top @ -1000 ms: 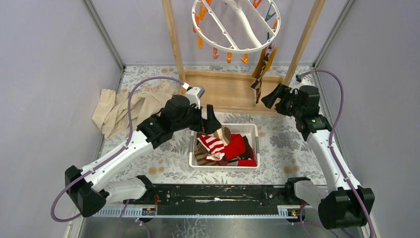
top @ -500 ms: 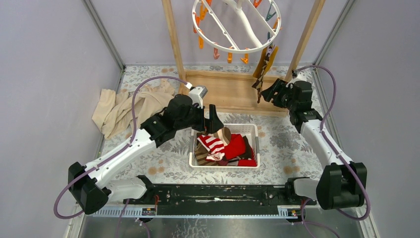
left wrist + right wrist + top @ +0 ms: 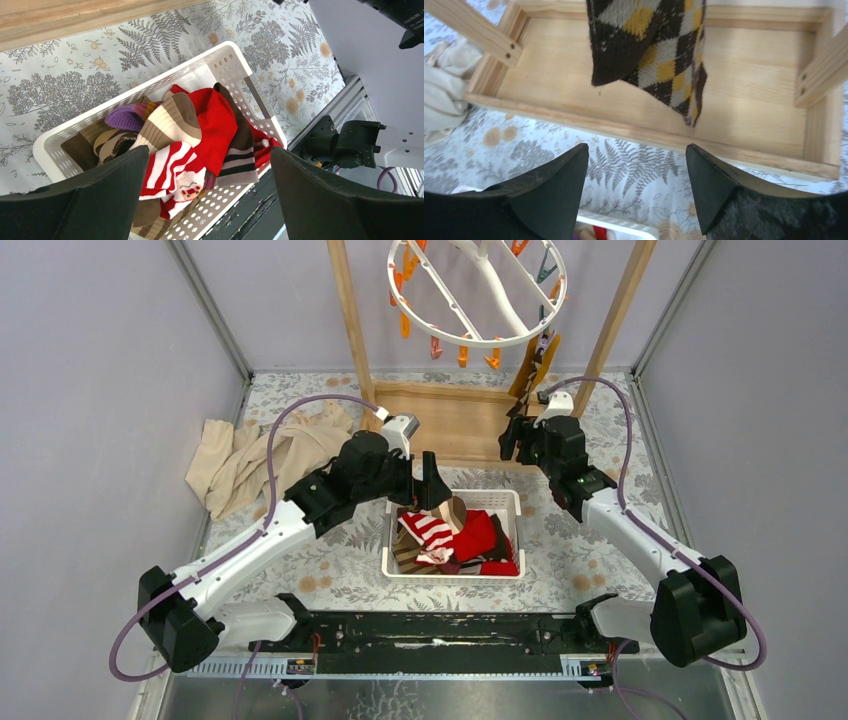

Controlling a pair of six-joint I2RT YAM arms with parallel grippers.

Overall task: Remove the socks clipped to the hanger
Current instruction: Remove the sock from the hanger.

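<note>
Right wrist: right tool (image 3: 636, 150) agape, empty, clear of 1 argyle sock (image 3: 649, 50).

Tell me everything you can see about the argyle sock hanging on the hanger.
The argyle sock looks knitted, dark brown with yellow, grey and cream diamonds. It hangs limp and roughly vertical from a clip at the right rim of the white hanger, above the wooden rack base, with its lower end free in the air. The open right gripper sits just below it and does not appear to touch it.

Argyle sock (image 3: 649, 50), clipped on hanger (image 3: 500, 292); red socks (image 3: 217, 125) — heaped
</note>
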